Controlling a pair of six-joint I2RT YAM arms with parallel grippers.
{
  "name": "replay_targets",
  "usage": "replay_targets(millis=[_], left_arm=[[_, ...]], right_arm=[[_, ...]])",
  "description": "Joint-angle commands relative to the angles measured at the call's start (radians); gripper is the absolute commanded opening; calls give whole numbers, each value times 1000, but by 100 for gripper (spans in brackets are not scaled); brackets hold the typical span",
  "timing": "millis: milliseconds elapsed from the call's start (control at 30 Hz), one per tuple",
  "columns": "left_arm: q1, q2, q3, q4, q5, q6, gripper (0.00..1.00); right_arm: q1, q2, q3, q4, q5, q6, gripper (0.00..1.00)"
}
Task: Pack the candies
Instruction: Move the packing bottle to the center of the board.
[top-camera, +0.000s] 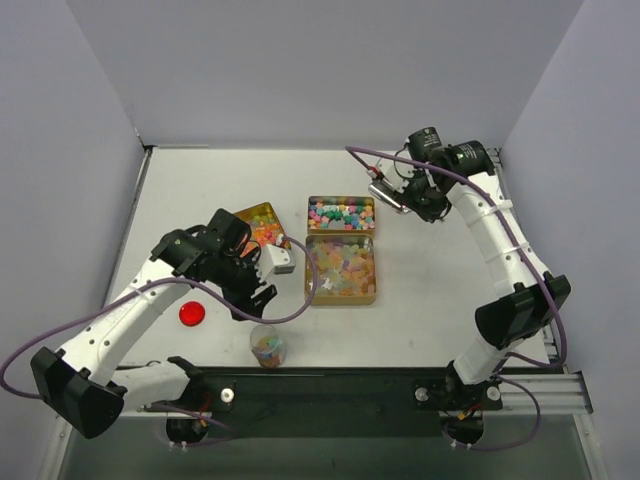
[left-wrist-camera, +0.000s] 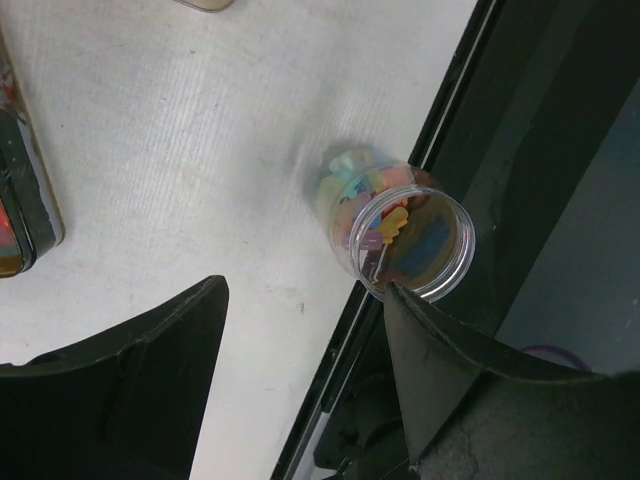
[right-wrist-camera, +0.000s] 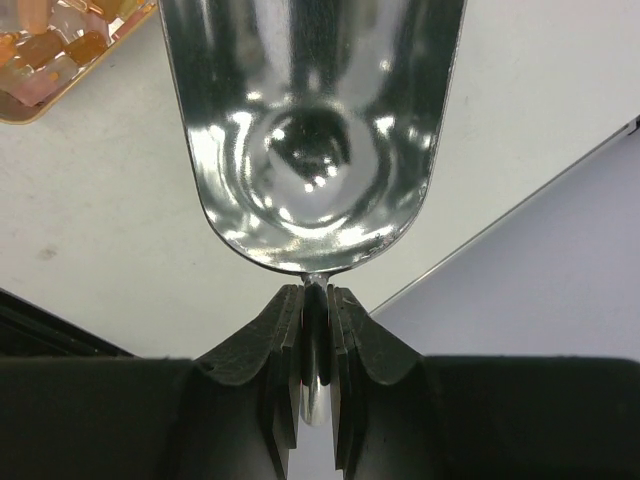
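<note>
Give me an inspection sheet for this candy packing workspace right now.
Surface: white table.
Job's things: candies in three open tins; more in a clear jar near the front edge.
Clutter: red lid lying apart from the jar.
Grippers: left gripper open, close to the jar; right gripper shut on an empty metal scoop.
Cables: purple cables along both arms.
Surroundings: grey walls; black rail in front.

Mid-tabletop (top-camera: 430, 290): rear tin (top-camera: 341, 199), front tin (top-camera: 341, 300) just before it, third tin (top-camera: 255, 207) to their left. Jar (top-camera: 268, 361) holding candies (top-camera: 267, 345) at near edge; lid (top-camera: 191, 313) to its left. Scoop (top-camera: 388, 195) right of rear tin.
</note>
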Motion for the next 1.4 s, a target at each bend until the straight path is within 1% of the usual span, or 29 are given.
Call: replay_targets(millis=[0,100,167,267,433,467,533,633,767,800,833,900,1033,1233,1267,1367], left_arm=[[-88,25,-5,-54,-62,109,73],[-128,34,-25,-48,-55,111,72],[-164,29,-51,-32,-109,101,70],[-195,17,-93,21,-161,106,67],[-234,40,-131,119,-186,98,61],[-238,46,-128,136,-186,97,55],[-246,68,-116,145,-169,97,47],[-258,89,-102,160,-146,91,40],[-278,117,-76,185,-128,81,27],[-281,130,-59,189,-122,78,20],[-289,140,-50,193,-111,75,16],[-298,167,-18,206,-99,72,11],[-336,223,37,245,-66,63,8],[-396,325,112,301,-101,57,5],[-416,336,117,311,-126,55,3],[-445,387,136,352,-169,23,3]], right_arm=[[-24,2,12,-12,-63,34,0],[-23,22,41,-12,-67,37,0],[-24,30,53,-11,-60,35,0],[-24,32,53,-11,-50,34,0],[-24,22,45,-9,-40,31,0],[-24,21,42,-11,-37,29,0],[-24,18,39,-9,-32,31,0],[-26,9,25,-6,-26,26,0],[-24,6,19,-5,-26,23,0],[-24,4,18,-5,-26,21,0],[-24,4,16,-5,0,23,0],[-24,4,9,-3,5,20,0],[-24,-1,-10,-5,16,14,0],[-29,-13,-37,0,29,11,0],[-29,-19,-39,0,29,11,0],[-35,-25,-48,0,36,9,0]])
